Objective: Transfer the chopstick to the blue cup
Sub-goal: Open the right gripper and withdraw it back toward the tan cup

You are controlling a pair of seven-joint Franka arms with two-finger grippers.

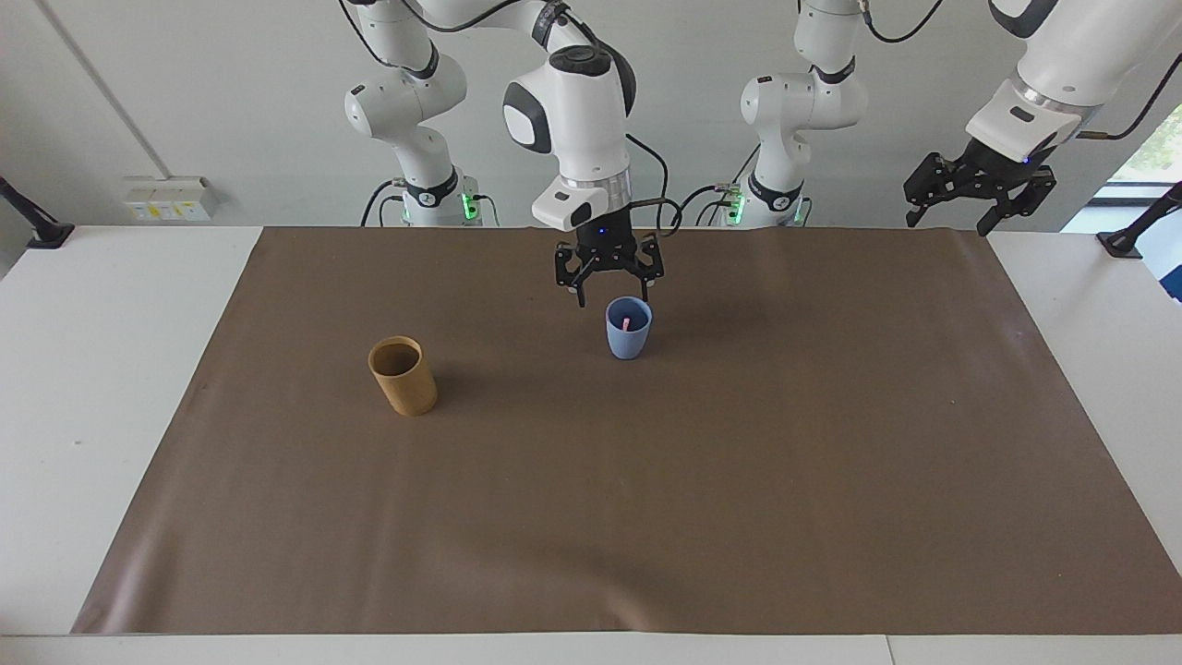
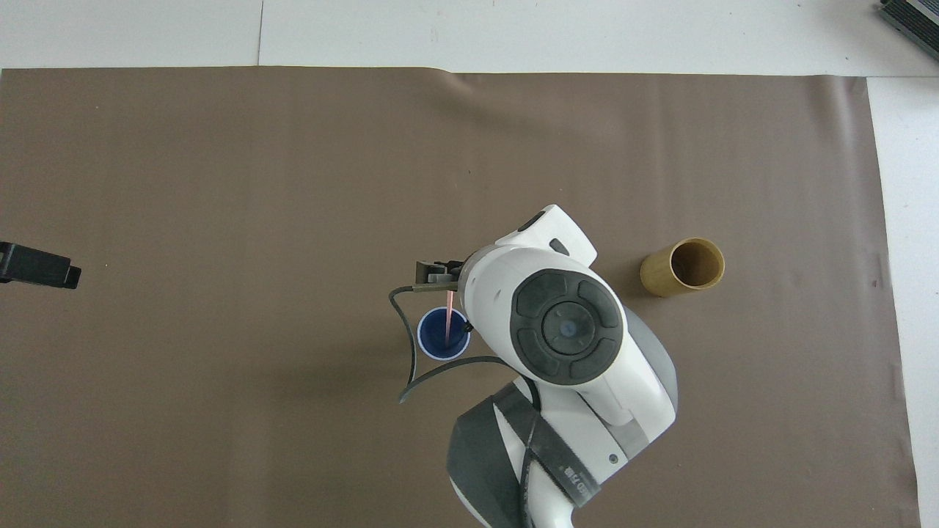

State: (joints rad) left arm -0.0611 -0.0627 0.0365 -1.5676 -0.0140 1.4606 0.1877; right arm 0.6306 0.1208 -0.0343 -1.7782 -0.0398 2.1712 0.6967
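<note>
I'm looking at the right gripper (image 1: 609, 288) hanging just above the blue cup (image 1: 628, 338), and its fingers are standing spread apart with nothing between them. The pink chopstick (image 1: 627, 324) is sitting inside that cup, leaning against the rim, with only its top end peeking out in the facing view. From overhead I'm seeing the chopstick (image 2: 448, 320) as a thin pink line running from the cup's floor up over the rim on the side farther from the robots, and the blue cup (image 2: 425, 342) is standing upright on the brown mat (image 1: 646, 517), partly tucked under the right arm's white wrist.

The left gripper (image 1: 981, 185) is waiting up in the air over the edge of the mat at the left arm's end of the table, and its fingers are parted too, gripping nothing. In the overhead view I'm only catching its dark tip (image 2: 38, 266) at the frame's edge.

1 more item is sitting on the mat: a tan cup (image 1: 403, 376), upright, well apart from the blue cup, toward the right arm's end of the table and a little farther from the robots. I'm seeing its open mouth (image 2: 682, 266) clearly from above.
</note>
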